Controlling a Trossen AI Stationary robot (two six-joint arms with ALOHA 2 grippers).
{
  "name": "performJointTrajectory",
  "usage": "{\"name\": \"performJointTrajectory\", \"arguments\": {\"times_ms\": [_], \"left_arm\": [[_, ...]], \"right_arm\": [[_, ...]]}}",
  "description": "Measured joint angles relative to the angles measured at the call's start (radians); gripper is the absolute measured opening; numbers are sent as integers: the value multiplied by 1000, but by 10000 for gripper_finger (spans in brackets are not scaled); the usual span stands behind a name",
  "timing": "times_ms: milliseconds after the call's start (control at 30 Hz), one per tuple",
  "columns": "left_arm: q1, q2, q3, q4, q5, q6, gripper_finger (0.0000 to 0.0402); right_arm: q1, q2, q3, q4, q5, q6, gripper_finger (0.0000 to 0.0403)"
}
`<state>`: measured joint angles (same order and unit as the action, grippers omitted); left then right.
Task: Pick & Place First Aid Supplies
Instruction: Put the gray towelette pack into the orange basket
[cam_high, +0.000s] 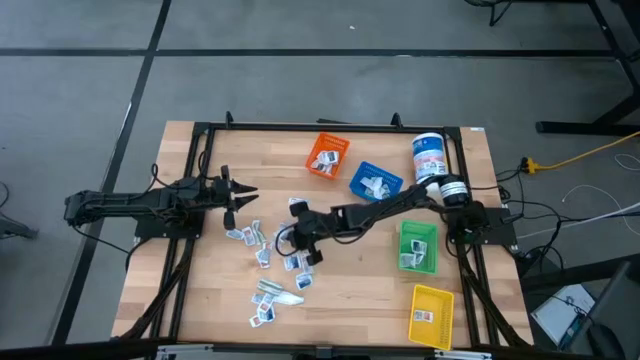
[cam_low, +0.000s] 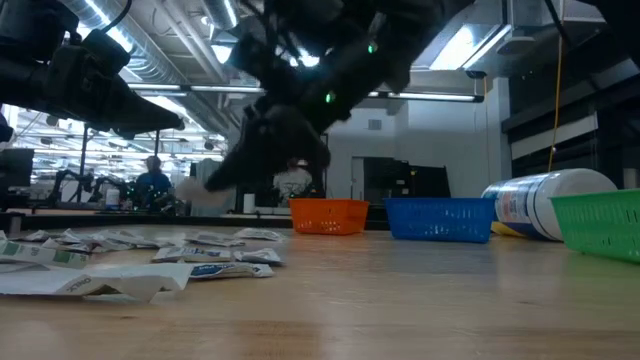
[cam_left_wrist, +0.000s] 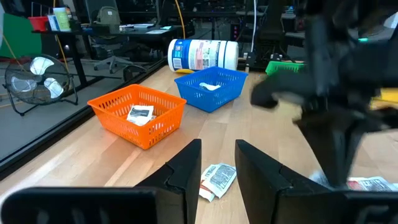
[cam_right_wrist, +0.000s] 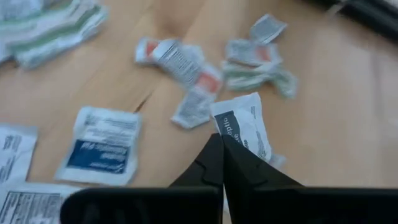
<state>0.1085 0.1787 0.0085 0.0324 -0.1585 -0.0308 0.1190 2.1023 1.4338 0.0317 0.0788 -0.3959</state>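
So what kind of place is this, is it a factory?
Probably a robot lab or workshop, not a home. Ceiling ducts and strip lights hang overhead, people sit at benches behind, and desks with office chairs stand past the wooden table.

Overhead camera looks straight down on my whole pale wooden slatted table (cam_high: 340, 300); the low one sits at tabletop level, facing the room. My left wrist camera looks forward, the right down from close above the boards, and the left shares the orange plastic mesh bin (cam_left_wrist: 138, 115) with both.
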Motion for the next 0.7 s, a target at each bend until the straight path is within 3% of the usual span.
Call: {"name": "performJointTrajectory", "arguments": {"times_ms": [400,700], "left_arm": [[0,0,0,1,0,0,91],[0,0,0,1,0,0,92]], "right_arm": [[-111,-156,3,-122,52,111,1],[-239,-184,2,-179,71,127,0]]}}
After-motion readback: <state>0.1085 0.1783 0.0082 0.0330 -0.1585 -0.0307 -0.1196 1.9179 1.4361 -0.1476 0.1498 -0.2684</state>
